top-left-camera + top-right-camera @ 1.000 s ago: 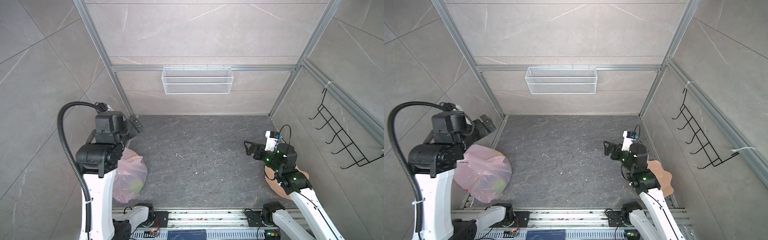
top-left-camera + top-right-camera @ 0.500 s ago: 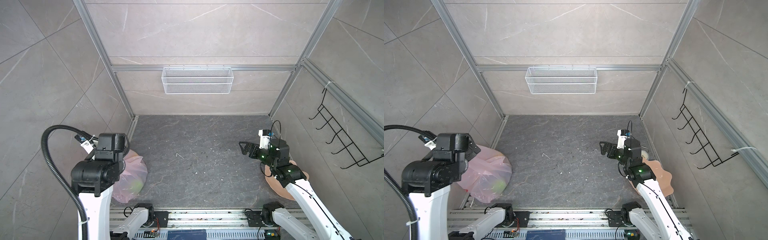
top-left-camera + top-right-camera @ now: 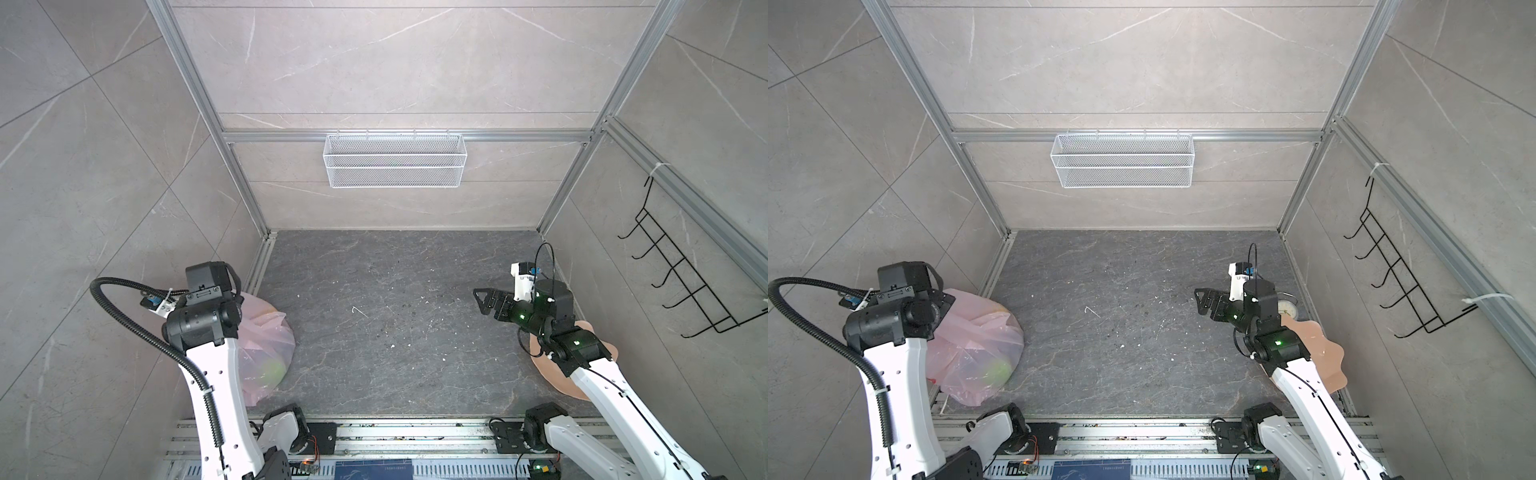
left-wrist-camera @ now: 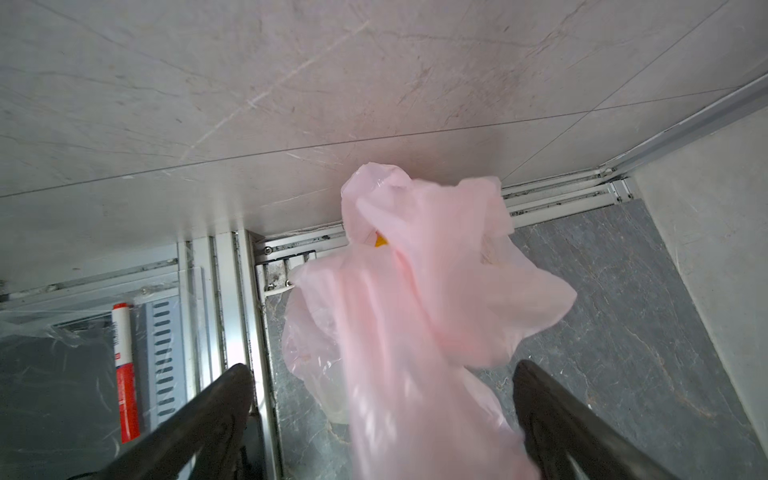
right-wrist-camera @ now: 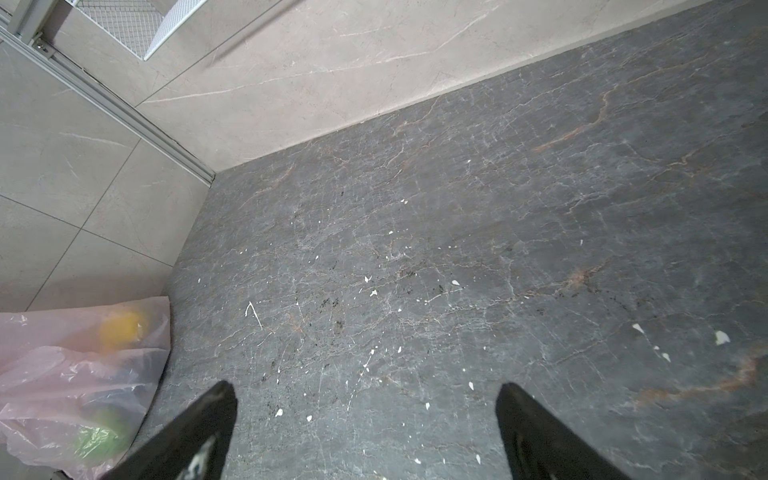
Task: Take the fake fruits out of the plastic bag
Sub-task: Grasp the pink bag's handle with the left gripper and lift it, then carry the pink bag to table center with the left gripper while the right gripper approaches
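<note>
Left hand [image 4: 382, 368] has dropped over plastic bag [image 3: 270, 345], lower left, open astride its neck; right hand [image 5: 365, 390] open; fake fruits [image 5: 120, 328] still inside.

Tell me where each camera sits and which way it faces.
Top views: high above the front edge, looking down toward the back wall over the whole table; the left arm and right arm show.
Left wrist: on the left arm, looking down past the open left gripper at the plastic bag.
Right wrist: on the right arm, looking across the table past the open right gripper toward the bag.
Shared: every view shows the bag.
</note>
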{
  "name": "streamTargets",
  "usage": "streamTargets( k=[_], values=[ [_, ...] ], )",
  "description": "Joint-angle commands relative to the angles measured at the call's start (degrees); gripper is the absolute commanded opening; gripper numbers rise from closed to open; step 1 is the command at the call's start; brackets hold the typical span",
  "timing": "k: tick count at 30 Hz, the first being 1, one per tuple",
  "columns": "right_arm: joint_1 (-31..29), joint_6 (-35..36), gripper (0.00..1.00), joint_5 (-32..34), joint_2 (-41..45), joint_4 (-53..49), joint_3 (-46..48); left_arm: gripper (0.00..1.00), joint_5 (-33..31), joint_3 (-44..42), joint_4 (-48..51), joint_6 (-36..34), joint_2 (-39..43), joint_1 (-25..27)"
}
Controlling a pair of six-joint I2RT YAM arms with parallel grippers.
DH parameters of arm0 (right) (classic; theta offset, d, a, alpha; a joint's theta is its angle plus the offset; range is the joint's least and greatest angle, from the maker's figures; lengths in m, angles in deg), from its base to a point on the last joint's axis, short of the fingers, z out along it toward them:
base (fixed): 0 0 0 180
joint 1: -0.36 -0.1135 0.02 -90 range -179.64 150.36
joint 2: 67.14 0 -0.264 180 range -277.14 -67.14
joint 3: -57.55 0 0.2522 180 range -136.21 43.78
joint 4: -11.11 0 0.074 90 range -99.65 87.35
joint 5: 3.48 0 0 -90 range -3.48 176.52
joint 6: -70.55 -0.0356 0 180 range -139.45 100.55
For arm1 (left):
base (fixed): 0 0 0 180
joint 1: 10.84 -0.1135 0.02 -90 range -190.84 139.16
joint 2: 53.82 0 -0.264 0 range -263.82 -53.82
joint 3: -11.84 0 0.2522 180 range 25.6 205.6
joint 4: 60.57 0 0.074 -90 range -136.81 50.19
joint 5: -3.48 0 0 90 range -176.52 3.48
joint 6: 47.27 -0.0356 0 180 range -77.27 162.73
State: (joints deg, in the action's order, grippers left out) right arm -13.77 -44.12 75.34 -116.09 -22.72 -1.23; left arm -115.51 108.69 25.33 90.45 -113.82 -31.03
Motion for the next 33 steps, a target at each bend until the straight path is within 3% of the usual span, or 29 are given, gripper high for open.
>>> streamTargets(
  k=[1, 4, 6, 8, 13, 20, 25, 30, 33],
  values=[
    [-0.4, -0.1, 0.99, 0.4, 0.9, -1.7, -2.0, 0.98, 5.4, 0.0, -6.8, -2.2, -1.7, -1.8],
    [-0.4, -0.3, 0.99, 0.2, 0.8, -2.1, -2.1, 0.86, 4.1, 0.6, -9.6, -3.6, -3.5, -2.0],
    [-0.3, -0.4, 0.99, 0.3, 1.0, -2.2, -2.0, 0.66, 4.8, 1.2, -10.6, -4.6, -5.2, -2.3],
    [-0.4, -0.4, 0.99, 0.6, 1.0, -2.6, -2.0, 0.38, 6.3, 1.2, -12.3, -5.1, -6.1, -2.3],
    [-0.4, -1.0, 0.98, 3.2, 0.5, -4.7, -2.3, 0.02, 12.3, 1.0, -18.9, -7.2, -5.6, 0.7],
    [-0.4, -3.4, 0.97, 6.4, -0.6, -7.3, -3.5, 0.0, 5.4, 15.2, -21.6, -15.3, -16.4, 25.0],
    [-0.3, -4.4, 0.97, 7.1, 0.3, -7.9, -3.6, 0.0, 12.7, 27.1, -25.0, -21.3, -26.6, 33.4],
    [-0.3, -4.4, 0.97, 8.5, 1.4, -10.8, -4.6, 0.0, 15.8, 41.6, -22.3, -25.2, -37.9, 40.5],
    [-0.3, -4.9, 0.97, 8.9, 2.3, -11.4, -4.3, 0.0, 18.4, 45.9, -22.2, -26.3, -42.3, 44.5]
  ],
)
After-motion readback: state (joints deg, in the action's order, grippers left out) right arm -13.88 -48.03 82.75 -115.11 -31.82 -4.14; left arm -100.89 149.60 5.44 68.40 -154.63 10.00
